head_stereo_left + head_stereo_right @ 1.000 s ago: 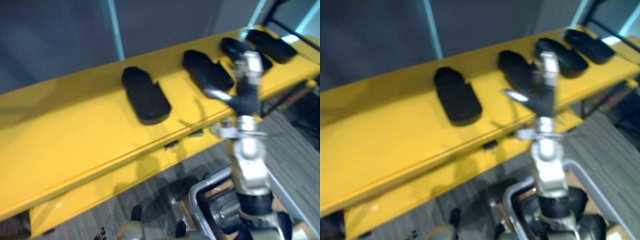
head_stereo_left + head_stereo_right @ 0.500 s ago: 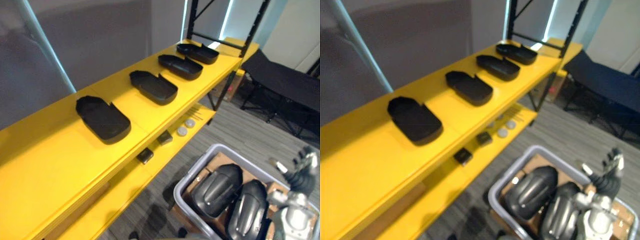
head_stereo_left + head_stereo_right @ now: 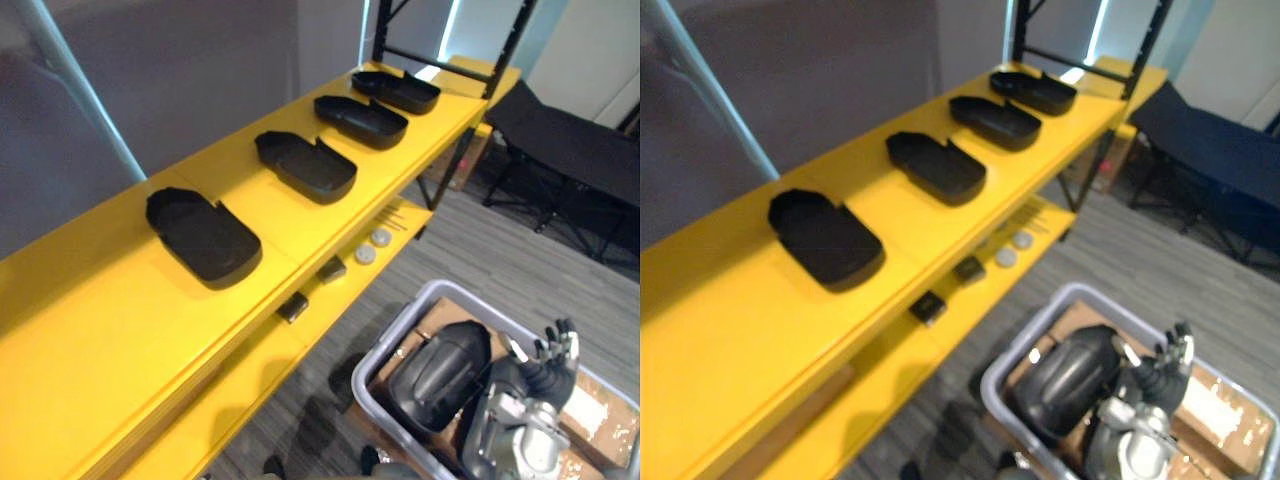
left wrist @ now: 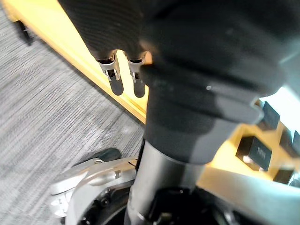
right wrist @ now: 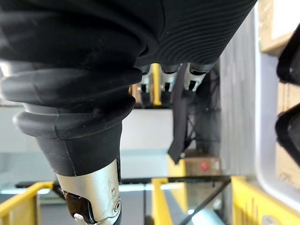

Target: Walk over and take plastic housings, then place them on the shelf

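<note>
Several black plastic housings lie in a row on top of the yellow shelf (image 3: 120, 330); the nearest one (image 3: 203, 238) is at the left and another (image 3: 305, 166) sits further along. More black housings (image 3: 435, 375) lie in a grey bin (image 3: 395, 328) on the floor at the lower right. My right hand (image 3: 545, 365) hovers over the bin with its fingers straight and pointing up, holding nothing. In the left wrist view my left hand (image 4: 124, 79) hangs empty, fingers relaxed, beside the shelf's yellow edge.
The lower shelf board carries small black boxes (image 3: 292, 306) and two round discs (image 3: 365, 255). A black rack post (image 3: 478, 105) stands at the shelf's far end. A dark cot (image 3: 570, 150) is on the grey carpet at the far right.
The whole view has swung from the shelf towards the bin. My right hand has come down from in front of the shelf top to just above the bin.
</note>
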Controlling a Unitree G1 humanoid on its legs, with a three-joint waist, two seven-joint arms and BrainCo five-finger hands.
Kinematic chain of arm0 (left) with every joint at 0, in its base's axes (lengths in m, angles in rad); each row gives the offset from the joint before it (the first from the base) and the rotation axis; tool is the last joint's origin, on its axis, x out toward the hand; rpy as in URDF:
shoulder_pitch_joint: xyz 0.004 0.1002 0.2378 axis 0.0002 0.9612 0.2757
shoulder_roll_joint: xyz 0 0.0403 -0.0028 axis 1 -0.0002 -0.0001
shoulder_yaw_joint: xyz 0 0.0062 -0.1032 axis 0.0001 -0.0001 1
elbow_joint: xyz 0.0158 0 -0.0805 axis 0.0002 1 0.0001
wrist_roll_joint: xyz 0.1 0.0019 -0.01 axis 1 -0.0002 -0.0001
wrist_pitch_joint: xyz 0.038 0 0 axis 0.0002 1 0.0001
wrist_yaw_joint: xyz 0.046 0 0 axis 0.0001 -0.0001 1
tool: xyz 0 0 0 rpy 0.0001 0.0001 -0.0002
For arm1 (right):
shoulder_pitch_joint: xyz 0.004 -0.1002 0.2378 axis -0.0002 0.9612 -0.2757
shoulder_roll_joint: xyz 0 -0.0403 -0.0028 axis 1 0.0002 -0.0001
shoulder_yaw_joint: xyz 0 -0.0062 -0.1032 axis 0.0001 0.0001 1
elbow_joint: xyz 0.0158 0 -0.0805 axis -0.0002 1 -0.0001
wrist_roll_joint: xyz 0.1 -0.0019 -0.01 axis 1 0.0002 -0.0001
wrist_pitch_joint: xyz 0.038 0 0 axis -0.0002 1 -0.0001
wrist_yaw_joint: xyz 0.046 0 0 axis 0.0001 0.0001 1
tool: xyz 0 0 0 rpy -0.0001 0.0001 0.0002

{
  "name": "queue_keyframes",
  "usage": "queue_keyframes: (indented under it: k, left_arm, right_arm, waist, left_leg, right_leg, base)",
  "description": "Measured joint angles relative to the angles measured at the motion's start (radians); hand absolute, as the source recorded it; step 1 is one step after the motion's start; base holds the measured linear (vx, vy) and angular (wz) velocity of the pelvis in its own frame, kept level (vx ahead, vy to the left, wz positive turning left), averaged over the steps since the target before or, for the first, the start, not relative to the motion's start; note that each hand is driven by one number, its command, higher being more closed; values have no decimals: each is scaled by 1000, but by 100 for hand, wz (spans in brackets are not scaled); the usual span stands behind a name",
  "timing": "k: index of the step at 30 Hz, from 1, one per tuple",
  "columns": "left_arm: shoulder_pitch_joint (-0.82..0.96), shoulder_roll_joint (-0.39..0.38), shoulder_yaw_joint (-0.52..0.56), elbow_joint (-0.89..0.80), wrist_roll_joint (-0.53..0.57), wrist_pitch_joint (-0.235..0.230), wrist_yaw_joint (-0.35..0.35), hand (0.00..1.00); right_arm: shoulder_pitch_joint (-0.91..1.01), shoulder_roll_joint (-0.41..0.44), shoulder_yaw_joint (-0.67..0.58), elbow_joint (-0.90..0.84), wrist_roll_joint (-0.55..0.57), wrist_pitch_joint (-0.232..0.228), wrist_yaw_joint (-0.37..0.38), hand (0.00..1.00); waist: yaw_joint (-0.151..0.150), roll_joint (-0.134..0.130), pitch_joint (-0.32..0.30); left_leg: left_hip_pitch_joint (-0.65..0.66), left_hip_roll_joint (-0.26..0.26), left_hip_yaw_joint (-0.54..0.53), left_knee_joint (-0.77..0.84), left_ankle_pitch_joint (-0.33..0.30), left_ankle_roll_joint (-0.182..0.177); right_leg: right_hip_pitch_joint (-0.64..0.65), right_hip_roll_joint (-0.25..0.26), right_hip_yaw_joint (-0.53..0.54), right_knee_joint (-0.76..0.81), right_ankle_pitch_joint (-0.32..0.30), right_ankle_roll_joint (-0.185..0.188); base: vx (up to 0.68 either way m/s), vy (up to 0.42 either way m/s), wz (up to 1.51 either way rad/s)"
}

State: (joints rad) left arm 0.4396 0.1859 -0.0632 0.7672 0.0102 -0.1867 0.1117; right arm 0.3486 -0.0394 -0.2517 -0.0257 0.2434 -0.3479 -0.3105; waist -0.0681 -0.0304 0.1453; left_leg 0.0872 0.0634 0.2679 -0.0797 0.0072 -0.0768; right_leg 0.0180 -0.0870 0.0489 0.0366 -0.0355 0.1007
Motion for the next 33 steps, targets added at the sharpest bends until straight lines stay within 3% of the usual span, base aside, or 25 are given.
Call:
queue_keyframes:
  k: [6,10,13,14,16,17,19,22,24,26,29,33]
  left_arm:
    - [-2,27,-38,-30,9,35,-20,0]
    - [0,33,-35,-44,44,47,-45,0]
    - [3,18,-17,-49,47,45,-48,0]
    - [2,7,-16,-53,43,45,-43,0]
    - [-3,-3,-5,-61,24,45,-31,0]
    - [-4,4,-6,-63,4,44,-32,0]
    - [-15,14,8,-67,-52,44,-25,0]
    - [-36,-4,1,-86,-99,30,2,0]
    - [-56,-13,-20,-108,-119,17,28,0]
    - [-52,-17,-27,-133,-118,12,41,0]
    - [-26,-14,-24,-179,-111,12,41,0]
    - [11,4,-6,-250,-11,11,52,0]
  right_arm:
    - [-9,-2,42,1,-2,-3,-46,0]
    - [-8,-22,62,1,-1,-4,-56,0]
    - [-42,-80,84,1,0,-18,-13,0]
    - [-53,-111,96,1,3,-30,5,0]
    - [-60,-142,107,7,34,-37,38,0]
    - [-63,-142,115,6,40,-41,52,0]
    - [-88,-142,134,5,40,-56,53,0]
    - [-190,-153,149,5,60,-68,42,0]
    - [-272,-163,190,19,71,-68,7,0]
    - [-312,-156,222,34,69,-67,-29,0]
    - [-287,-99,234,46,67,-67,-81,0]
    - [-122,-35,249,39,65,-73,-51,0]
  waist:
    - [1,-1,1]
    - [-2,2,4]
    - [0,17,27]
    - [0,41,36]
    - [4,70,50]
    - [1,79,57]
    - [-2,32,84]
    - [9,48,141]
    - [45,71,181]
    - [66,74,191]
    - [81,64,198]
    - [85,27,237]
  left_leg:
    - [-4,2,30,56,-42,3]
    - [-13,34,86,220,-140,-7]
    - [-58,51,-127,401,-239,23]
    - [-73,56,-195,453,-295,21]
    - [-91,60,-219,471,-368,18]
    - [-105,59,-198,473,-369,23]
    - [-141,24,-173,493,-367,30]
    - [-212,-9,-196,543,-365,43]
    - [-251,-20,-228,600,-372,47]
    - [-265,-24,-251,630,-380,46]
    - [-249,-21,-272,686,-416,47]
    - [-174,-4,-182,720,-465,87]
  right_leg:
    - [0,-3,29,6,2,4]
    - [-6,29,128,15,4,5]
    - [-29,75,264,20,8,-1]
    - [-47,91,285,21,15,-13]
    - [-81,101,286,20,24,-27]
    - [-108,92,278,47,26,-21]
    - [-176,51,258,93,46,2]
    - [-210,18,239,83,72,10]
    - [-214,6,217,77,96,49]
    - [-210,5,198,83,99,54]
    - [-207,27,208,138,99,54]
    - [-150,27,218,109,133,44]
  base:
    - [7,26,-17]
    - [-39,11,-75]
    - [-79,43,-136]
    - [-135,188,-148]
    - [-143,216,-121]
    - [-106,161,-94]
    - [-98,123,-30]
    - [-67,142,25]
    - [-20,125,34]
    - [-5,65,21]
    - [-17,87,-13]
    - [-122,164,-80]
